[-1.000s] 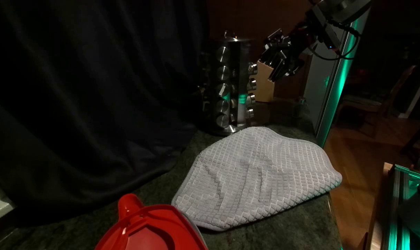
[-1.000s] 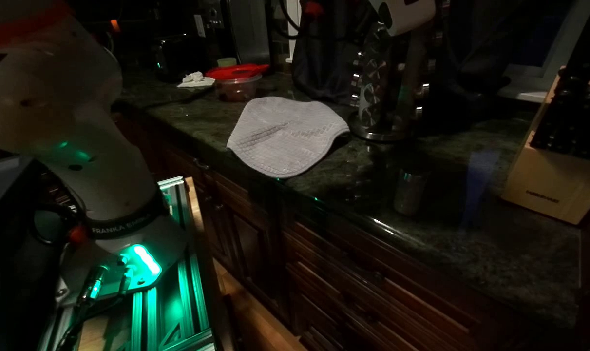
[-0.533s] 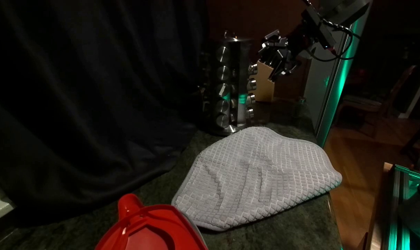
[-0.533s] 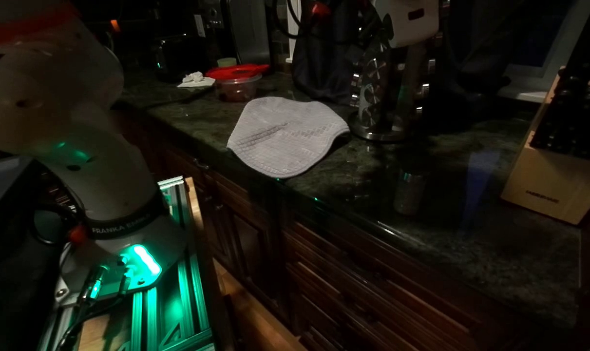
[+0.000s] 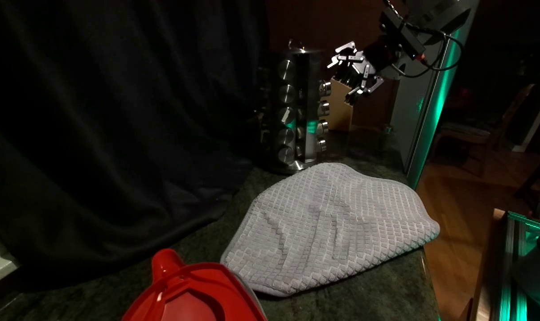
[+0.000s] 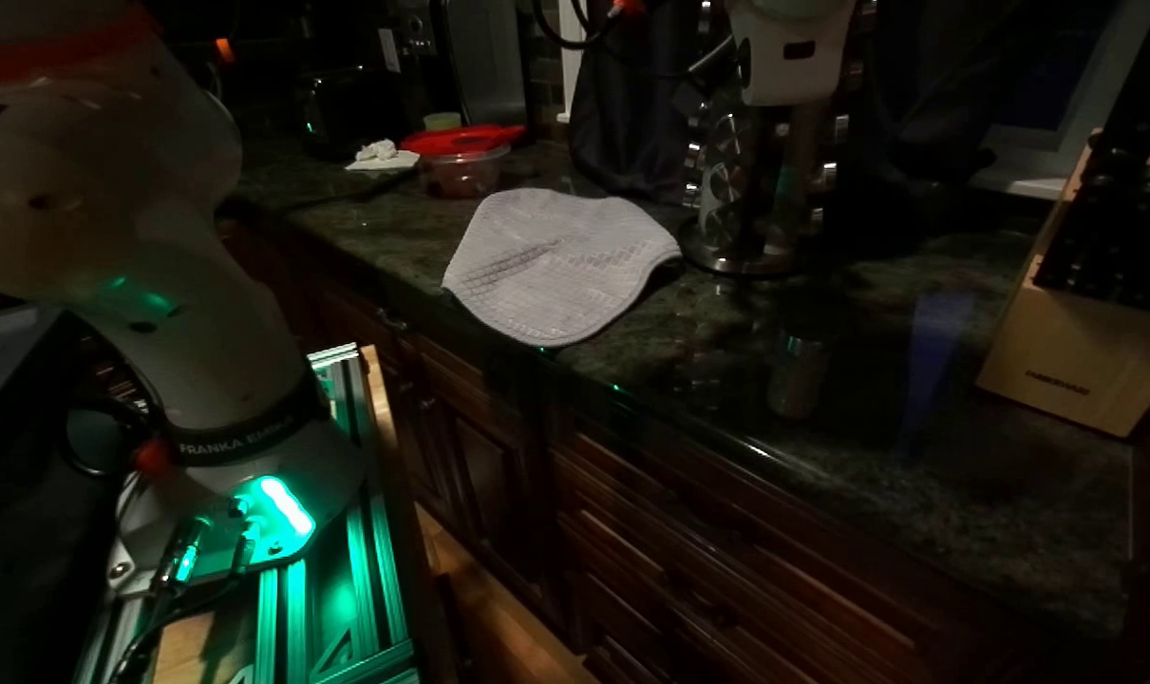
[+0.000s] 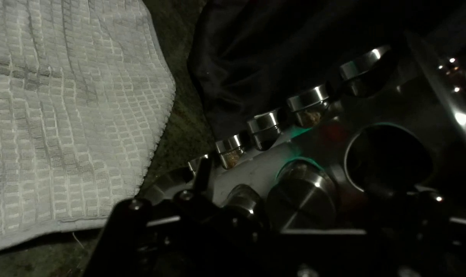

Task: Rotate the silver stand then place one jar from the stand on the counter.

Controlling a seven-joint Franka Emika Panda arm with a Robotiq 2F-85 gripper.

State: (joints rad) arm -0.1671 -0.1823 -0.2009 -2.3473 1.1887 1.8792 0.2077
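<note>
The silver stand (image 5: 313, 133) rises upright at the back of the dark counter (image 5: 385, 281), with small metal-lidded jars in its sides. In an exterior view my gripper (image 5: 341, 81) hangs beside its upper part, fingers spread apart and nothing between them. Seen from the wrist, a jar (image 7: 302, 200) faces the gripper with its round lid outward, and a round opening (image 7: 388, 157) without a jar lies beside it. Several more jars, one of them a jar with brown contents (image 7: 309, 109), stick out along another side. Darkness hides much of the gripper in the wrist view.
A grey checked cloth (image 5: 336, 223) lies in front of the stand. A red-lidded container (image 6: 461, 161) stands farther along. A knife block (image 6: 1068, 351) and a small cylindrical container (image 6: 801, 375) are on the counter. A black curtain (image 5: 118, 133) hangs behind.
The wrist has turned and shifted slightly towards the stand, bringing both gripper fingers into clearer view. The arm's end has shifted a little in an exterior view. Stand and jars look unmoved.
</note>
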